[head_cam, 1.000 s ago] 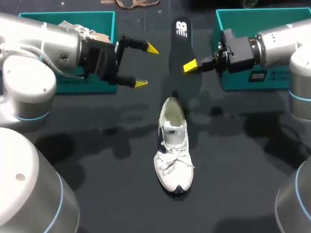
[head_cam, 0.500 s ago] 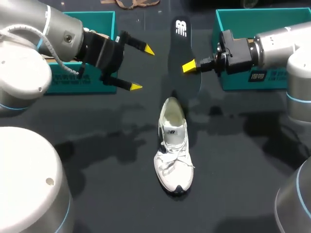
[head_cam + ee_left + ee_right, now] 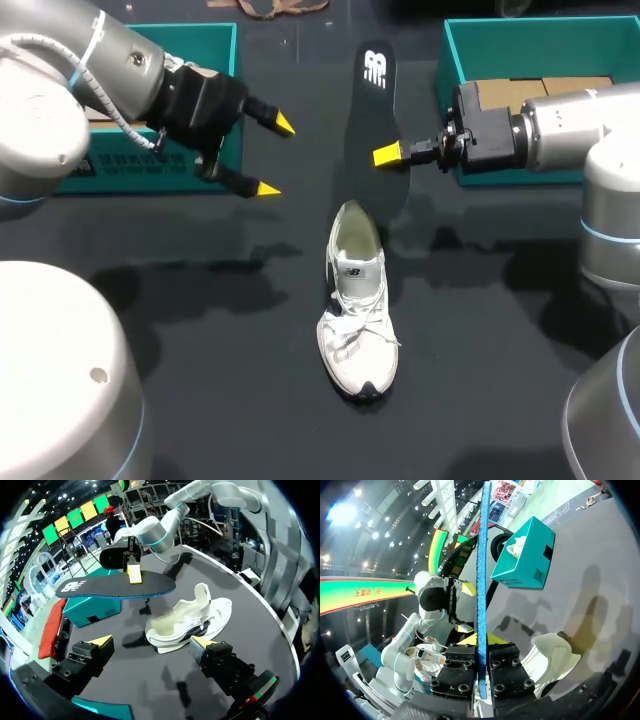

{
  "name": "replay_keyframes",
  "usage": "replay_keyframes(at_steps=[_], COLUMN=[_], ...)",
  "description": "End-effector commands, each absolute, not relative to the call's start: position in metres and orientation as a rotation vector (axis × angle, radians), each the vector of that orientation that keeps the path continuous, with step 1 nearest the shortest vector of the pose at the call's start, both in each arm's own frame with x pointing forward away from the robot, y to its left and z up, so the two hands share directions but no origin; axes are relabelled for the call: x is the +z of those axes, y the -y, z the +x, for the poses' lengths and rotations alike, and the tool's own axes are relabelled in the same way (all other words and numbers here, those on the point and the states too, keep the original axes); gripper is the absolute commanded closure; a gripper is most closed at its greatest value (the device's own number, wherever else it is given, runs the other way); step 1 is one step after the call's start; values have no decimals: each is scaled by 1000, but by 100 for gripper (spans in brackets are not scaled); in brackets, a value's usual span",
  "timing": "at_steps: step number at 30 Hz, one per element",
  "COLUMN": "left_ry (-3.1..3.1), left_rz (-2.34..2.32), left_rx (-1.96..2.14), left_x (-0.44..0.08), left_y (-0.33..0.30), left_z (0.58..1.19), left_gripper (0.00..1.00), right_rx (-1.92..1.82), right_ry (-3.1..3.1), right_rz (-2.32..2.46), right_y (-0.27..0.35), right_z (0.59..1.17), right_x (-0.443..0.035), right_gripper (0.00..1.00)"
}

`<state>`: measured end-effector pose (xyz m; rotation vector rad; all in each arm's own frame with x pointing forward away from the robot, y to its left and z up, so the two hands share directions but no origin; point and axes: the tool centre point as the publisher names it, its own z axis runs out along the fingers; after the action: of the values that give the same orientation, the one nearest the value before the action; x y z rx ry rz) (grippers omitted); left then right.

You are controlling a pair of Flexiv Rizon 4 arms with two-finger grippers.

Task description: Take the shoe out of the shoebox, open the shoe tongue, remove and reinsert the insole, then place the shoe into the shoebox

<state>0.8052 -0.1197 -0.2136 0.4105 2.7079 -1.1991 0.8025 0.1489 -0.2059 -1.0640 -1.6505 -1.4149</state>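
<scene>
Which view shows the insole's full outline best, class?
The head view: the insole shows almost its whole face. The left wrist view shows it foreshortened; the right wrist view only its thin edge.

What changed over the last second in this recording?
The open left gripper drew back toward its own side. The right gripper, shut on the flat black insole, eased it slightly nearer the white lace-up sneaker, which stayed put.
</scene>
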Motion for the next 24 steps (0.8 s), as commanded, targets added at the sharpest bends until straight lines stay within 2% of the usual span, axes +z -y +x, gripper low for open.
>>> replay_keyframes(at_steps=[1,12,15,24], left_ry=[-2798,-2967,-3011,-3011], left_rz=[275,-30,-56,-56], left_rx=[-1139,-1210,-989,-989], left_x=[-209,-253,-267,-267], left_y=[124,122,118,118], left_z=[805,791,785,785], left_gripper=[0,0,0,0], right_rx=[-1413,-1509,-1496,-1496], right_ry=[1652,1679,1700,1700], right_rz=[-1067,-935,-930,-930], right_y=[-150,-168,-171,-171], right_z=[802,814,816,816], right_x=[-206,-235,-244,-244], right_gripper=[100,100,100,100])
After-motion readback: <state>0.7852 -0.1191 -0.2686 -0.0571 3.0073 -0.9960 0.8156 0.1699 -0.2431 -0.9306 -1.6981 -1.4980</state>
